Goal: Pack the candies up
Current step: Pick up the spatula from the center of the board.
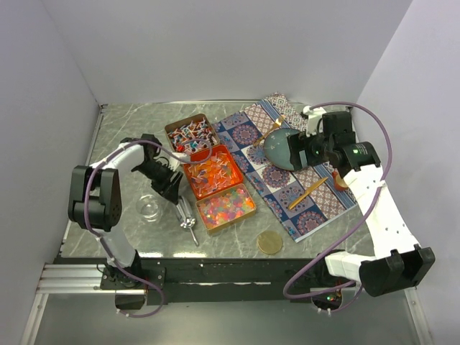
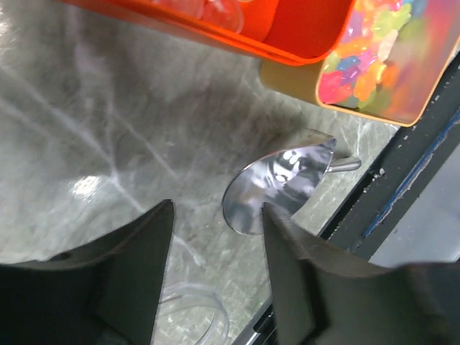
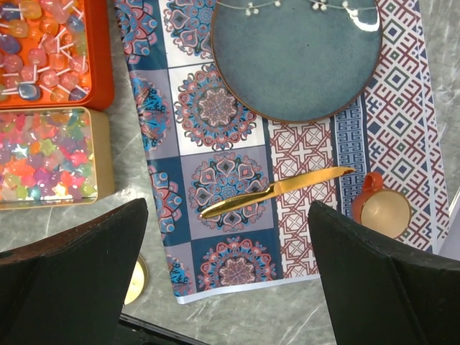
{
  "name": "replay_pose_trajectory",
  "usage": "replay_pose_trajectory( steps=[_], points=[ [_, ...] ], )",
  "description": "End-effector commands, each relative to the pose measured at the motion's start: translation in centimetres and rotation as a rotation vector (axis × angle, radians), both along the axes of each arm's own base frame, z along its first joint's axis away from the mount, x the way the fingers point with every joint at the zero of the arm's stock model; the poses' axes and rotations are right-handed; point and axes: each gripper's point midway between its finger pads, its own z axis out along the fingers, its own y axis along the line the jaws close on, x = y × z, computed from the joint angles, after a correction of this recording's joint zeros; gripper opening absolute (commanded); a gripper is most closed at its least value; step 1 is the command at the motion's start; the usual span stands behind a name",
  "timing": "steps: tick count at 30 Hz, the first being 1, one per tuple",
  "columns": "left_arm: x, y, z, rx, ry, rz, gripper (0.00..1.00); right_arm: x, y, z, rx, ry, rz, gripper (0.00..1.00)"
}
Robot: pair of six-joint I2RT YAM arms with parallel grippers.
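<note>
Scoop (image 2: pixel 280 180) sought for candies (image 2: pixel 374 57)
Left gripper (image 2: pixel 217 208) is poised half-open over it, empty; right gripper (image 3: pixel 226 208) is spread wide, empty.

Top looks down; close wrist views share candies (image 3: pixel 43 154)

Illumination was bright and overhead, with faint shadows. Glare marked the metal scoop (image 2: pixel 277 188) and table (image 2: pixel 86 187). In the left wrist view the candies (image 2: pixel 366 65) were blurred.
</note>
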Motion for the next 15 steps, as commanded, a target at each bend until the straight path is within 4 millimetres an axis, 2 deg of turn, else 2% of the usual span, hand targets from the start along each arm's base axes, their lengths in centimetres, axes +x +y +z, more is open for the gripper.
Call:
replay_pose_trajectory(
  steps=[1, 2, 3, 5, 6, 8, 9, 11, 13, 14, 15],
  points=[
    [-0.1, -1.7, 0.5, -0.077, 0.001, -0.057, 0.52, 0.2, -0.1, 1.0, 0.002, -0.035, 0.010, 1.00],
    [-0.1, -2.1, 0.5, -0.083, 0.006, -0.062, 0.48, 0.0, 0.2, 0.8, 0.009, -0.021, 0.026, 1.00],
    [-0.1, -2.7, 0.4, -0.101, 0.019, -0.071, 0.36, 0.0, 0.5, 0.8, 0.007, -0.017, 0.058, 1.00],
    [-0.4, -3.2, 0.8, -0.121, 0.043, -0.075, 0.26, -0.8, 1.5, 0.7, 0.037, 0.008, 0.130, 1.00],
    [-0.1, -3.4, 1.3, -0.130, 0.037, -0.074, 0.15, -0.7, 1.8, 1.0, 0.040, 0.005, 0.151, 1.00],
    [-0.9, -2.9, 2.3, -0.110, 0.074, -0.074, 0.04, -0.9, 2.7, 1.3, 0.071, 0.014, 0.190, 0.99],
    [-1.2, -2.5, 3.5, -0.111, 0.064, -0.076, 0.01, -0.7, 3.1, 1.7, 0.072, 0.001, 0.222, 0.99],
    [-2.1, -1.6, 5.0, -0.114, 0.037, -0.098, 0.01, 0.1, 3.7, 2.3, 0.083, -0.039, 0.262, 0.99],
    [-3.4, -0.6, 7.4, -0.127, 0.010, -0.100, 0.01, 0.8, 4.3, 2.4, 0.092, -0.065, 0.277, 0.99],
    [-3.6, -0.4, 8.3, -0.129, 0.002, -0.091, 0.01, 1.5, 4.8, 3.2, 0.109, -0.098, 0.278, 0.98],
    [-2.8, -0.1, 10.0, -0.136, -0.068, -0.067, 0.01, 1.7, 5.7, 3.3, 0.138, -0.094, 0.311, 0.97]
  ],
)
